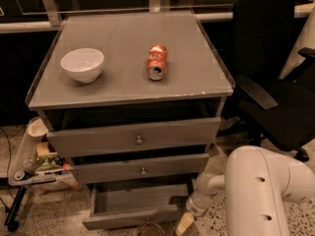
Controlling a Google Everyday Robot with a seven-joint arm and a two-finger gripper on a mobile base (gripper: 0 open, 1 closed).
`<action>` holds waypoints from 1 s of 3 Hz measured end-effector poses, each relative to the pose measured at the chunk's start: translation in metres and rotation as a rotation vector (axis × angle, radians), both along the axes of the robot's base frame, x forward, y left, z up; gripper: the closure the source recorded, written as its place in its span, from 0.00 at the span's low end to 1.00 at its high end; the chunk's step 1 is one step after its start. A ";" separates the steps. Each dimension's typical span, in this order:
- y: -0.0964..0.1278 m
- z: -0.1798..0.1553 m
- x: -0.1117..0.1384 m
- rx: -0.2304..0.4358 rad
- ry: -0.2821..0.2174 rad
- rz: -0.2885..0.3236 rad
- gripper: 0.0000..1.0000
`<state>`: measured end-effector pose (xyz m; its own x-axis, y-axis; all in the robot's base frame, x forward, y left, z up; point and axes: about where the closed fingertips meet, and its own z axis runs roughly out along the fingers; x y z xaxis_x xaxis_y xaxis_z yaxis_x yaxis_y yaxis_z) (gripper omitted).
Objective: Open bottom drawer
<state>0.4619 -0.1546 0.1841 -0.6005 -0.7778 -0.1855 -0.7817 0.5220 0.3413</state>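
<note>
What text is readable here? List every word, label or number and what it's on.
Orange can on the cabinet top: print too blurred to read.
White bowl, open bottom drawer, gripper at that drawer's right front corner: no text visible.

A white bowl [82,64] sits upper left on the grey bench [123,90], with a crushed orange can [157,62] on its side at upper centre, apart from it. A black office chair [275,97] fills the right edge. A cluttered tray [30,167] stands lower left. The tool [184,224] is at bottom centre-right.
</note>
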 end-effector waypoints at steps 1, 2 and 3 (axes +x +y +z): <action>-0.003 0.005 -0.012 -0.012 0.017 0.012 0.00; -0.003 0.005 -0.012 -0.013 0.025 0.014 0.00; -0.006 0.004 -0.022 -0.018 0.051 0.002 0.00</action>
<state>0.4400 -0.1603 0.1883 -0.6069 -0.7823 -0.1405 -0.7647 0.5265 0.3716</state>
